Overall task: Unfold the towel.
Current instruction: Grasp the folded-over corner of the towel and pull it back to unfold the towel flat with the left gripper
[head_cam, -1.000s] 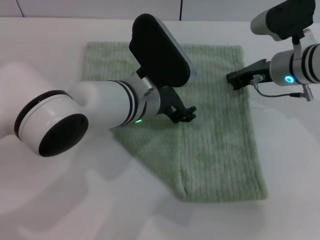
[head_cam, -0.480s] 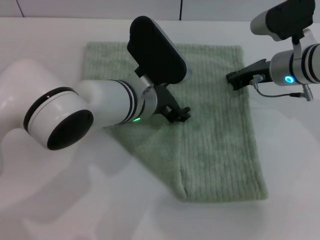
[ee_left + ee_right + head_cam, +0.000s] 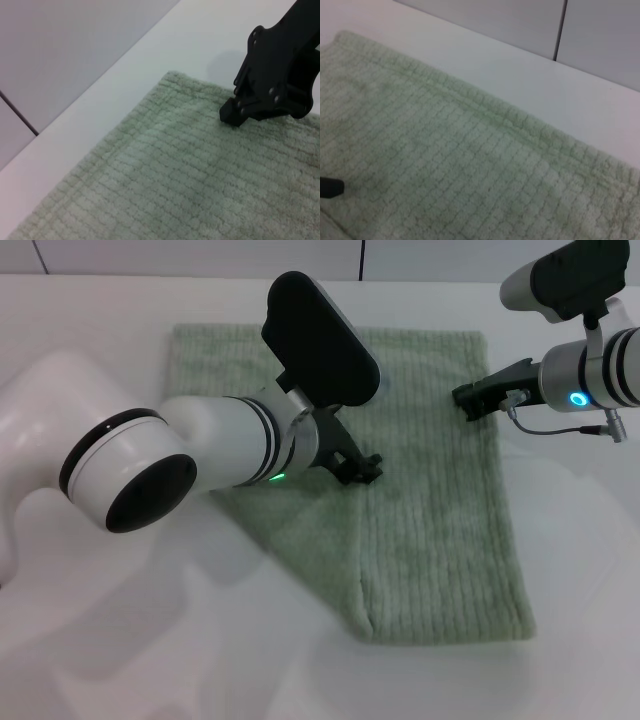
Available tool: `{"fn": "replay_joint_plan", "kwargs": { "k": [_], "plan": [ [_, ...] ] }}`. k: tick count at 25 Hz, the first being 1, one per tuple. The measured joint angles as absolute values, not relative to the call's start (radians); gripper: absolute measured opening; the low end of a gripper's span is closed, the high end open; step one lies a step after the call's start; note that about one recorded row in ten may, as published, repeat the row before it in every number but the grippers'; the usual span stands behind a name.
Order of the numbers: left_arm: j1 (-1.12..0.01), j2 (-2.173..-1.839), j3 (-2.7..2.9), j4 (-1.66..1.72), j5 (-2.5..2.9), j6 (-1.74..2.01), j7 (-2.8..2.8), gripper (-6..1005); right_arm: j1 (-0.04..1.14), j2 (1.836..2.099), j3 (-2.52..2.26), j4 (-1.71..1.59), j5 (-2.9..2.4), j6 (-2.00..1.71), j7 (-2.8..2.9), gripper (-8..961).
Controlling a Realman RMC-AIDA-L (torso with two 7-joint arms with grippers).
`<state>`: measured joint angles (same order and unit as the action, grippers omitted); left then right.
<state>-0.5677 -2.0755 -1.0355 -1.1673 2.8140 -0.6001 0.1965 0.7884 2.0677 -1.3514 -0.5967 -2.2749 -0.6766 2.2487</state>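
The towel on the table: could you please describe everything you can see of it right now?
The towel is pale sage-green terry with fine parallel ribs and a hemmed far edge. It lies flat on the white table, still partly folded: a flap on the robot's left lies diagonally over the rest, meeting it at a seam running toward the near edge. The left gripper sits low over its middle near that flap's edge; the right gripper is at its far right edge. Whether either touches it is unclear.

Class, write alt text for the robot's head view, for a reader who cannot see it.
A pale green towel lies on a white table, its near left part folded over in a diagonal flap. The left gripper sits on the towel's middle, and the right gripper is at its far right edge.
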Motion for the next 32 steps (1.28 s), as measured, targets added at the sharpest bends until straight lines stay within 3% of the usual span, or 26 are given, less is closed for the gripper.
{"fn": "replay_joint_plan", "kwargs": {
  "k": [32],
  "plan": [
    [-0.644,-2.077,-1.017,-1.07,2.775,-0.585,0.198,793,0.79,2.068,-1.359,-0.601,-2.275,-0.676,2.25,-1]
  ]
}}
